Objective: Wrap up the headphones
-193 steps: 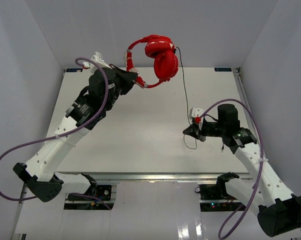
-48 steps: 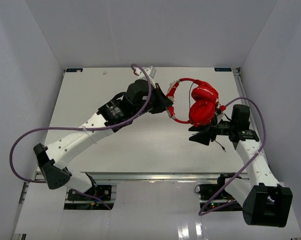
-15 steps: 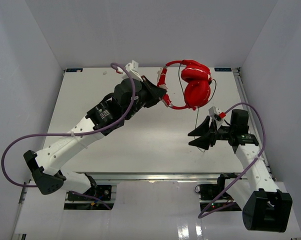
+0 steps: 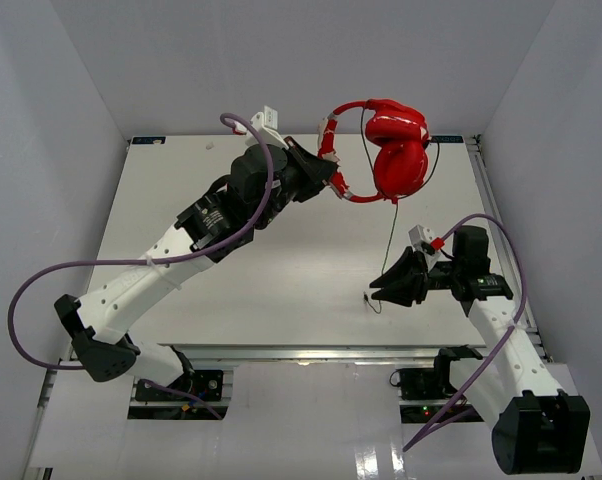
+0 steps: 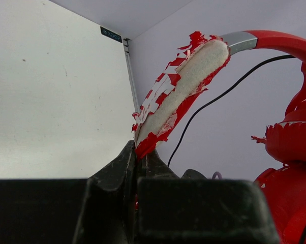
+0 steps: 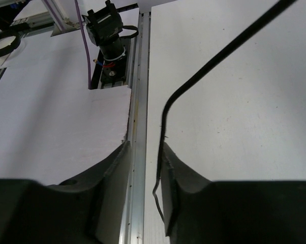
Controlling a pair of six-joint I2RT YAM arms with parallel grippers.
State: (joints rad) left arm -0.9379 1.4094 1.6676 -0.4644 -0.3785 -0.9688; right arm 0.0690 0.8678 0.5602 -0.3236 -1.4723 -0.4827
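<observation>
Your left gripper (image 4: 328, 178) is clamping the red headphones (image 4: 399, 160) by their peeling headband (image 5: 178, 86), holding them aloft over the table (image 4: 231, 280). Your right gripper (image 6: 144, 147) is standing part-open around the dangling black cable (image 4: 390, 235) — unpinched, it could be slipping out once either arm swings.

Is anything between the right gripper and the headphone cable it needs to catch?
Nothing visible. The cable hanging from the headphones runs between the open fingers of the right gripper, close against one of them. The left gripper is clamped on the headband, holding it aloft.
</observation>
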